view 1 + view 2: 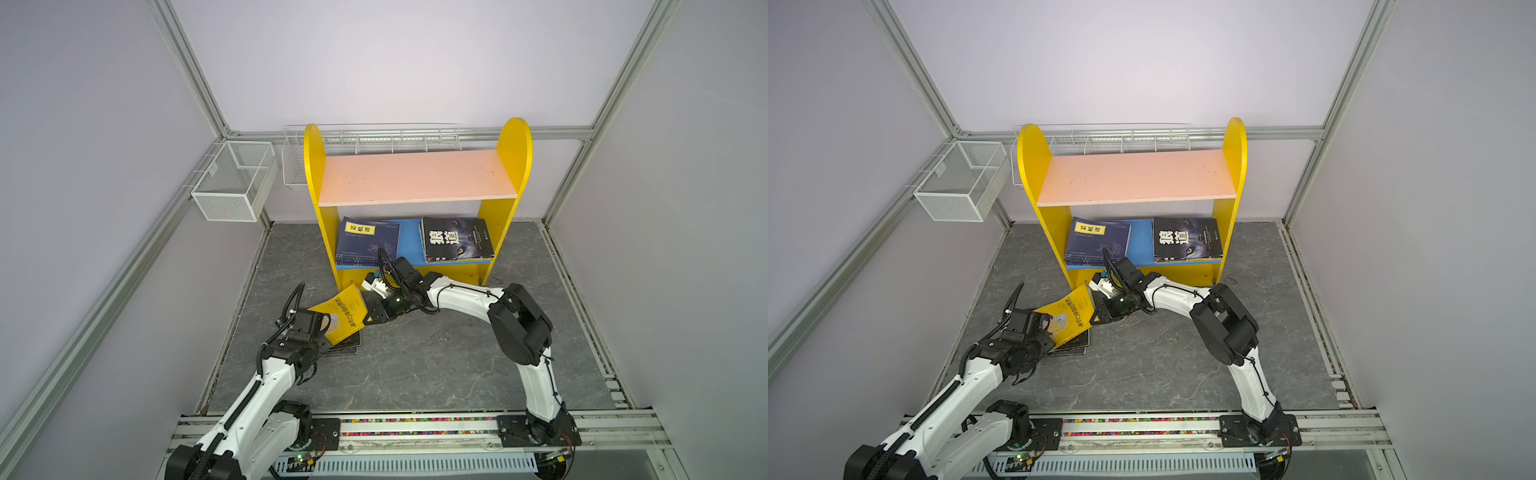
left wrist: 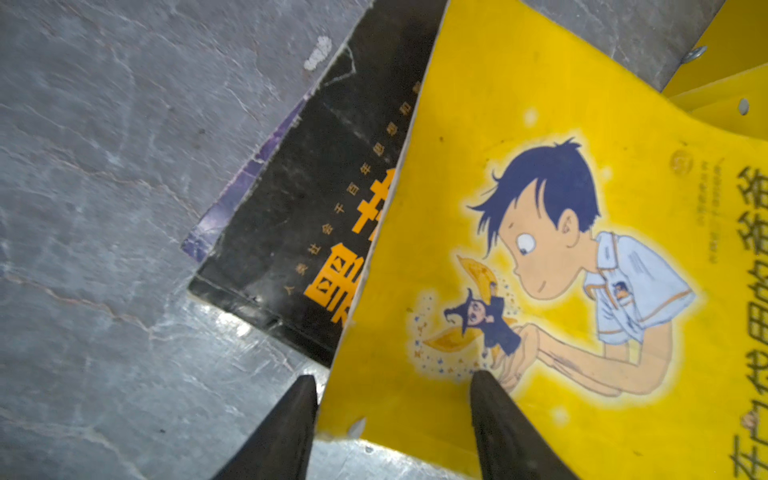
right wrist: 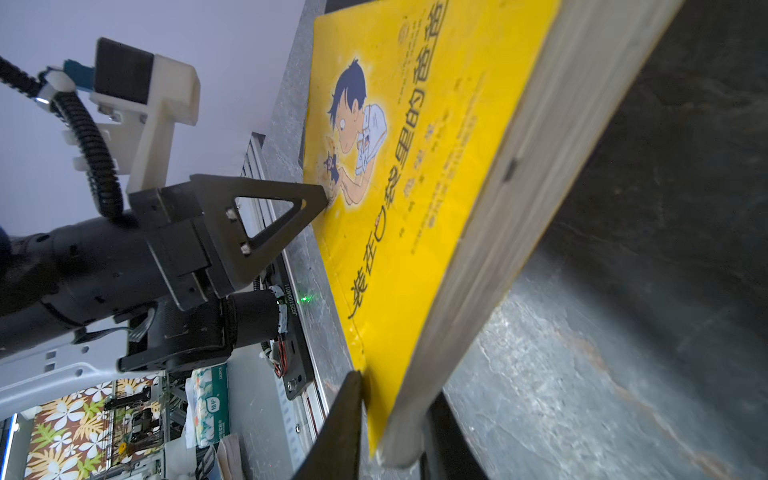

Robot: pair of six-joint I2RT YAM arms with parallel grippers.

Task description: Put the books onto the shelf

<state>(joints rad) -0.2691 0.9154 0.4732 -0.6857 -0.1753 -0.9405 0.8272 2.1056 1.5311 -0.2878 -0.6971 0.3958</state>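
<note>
Clenched on one corner of the yellow book [image 1: 345, 311]: the right tool [image 3: 395, 386], one finger on the cartoon cover, the other under the page block. At the opposite end, the left tool [image 2: 390, 380], fingers [image 2: 498, 432] spread, one tip resting on the cover by the drawn boy, the other just beside the book's edge; firm hold or mere touch, cannot tell. In both top views, yellow book raised off the counter [image 1: 415, 357], tilted and slightly bowed, slung between the two arms just in front of the shelf [image 1: 314, 174], near its left side panel. Beneath it, flat on the counter, a black book [image 2: 299, 216] with orange characters, lying on another with a purple cover [image 2: 232, 195]. On the blue lower board [image 1: 411, 245]: at left a small pile of navy books [image 1: 365, 243], yellow label on the top one; at right a pile of dark books [image 1: 457, 239], large white characters on the top cover; a strip of blue showing between the piles. Above them, the pink upper board [image 1: 415, 174]. On the wall left of the shelf, a white mesh basket [image 1: 232, 183].
</note>
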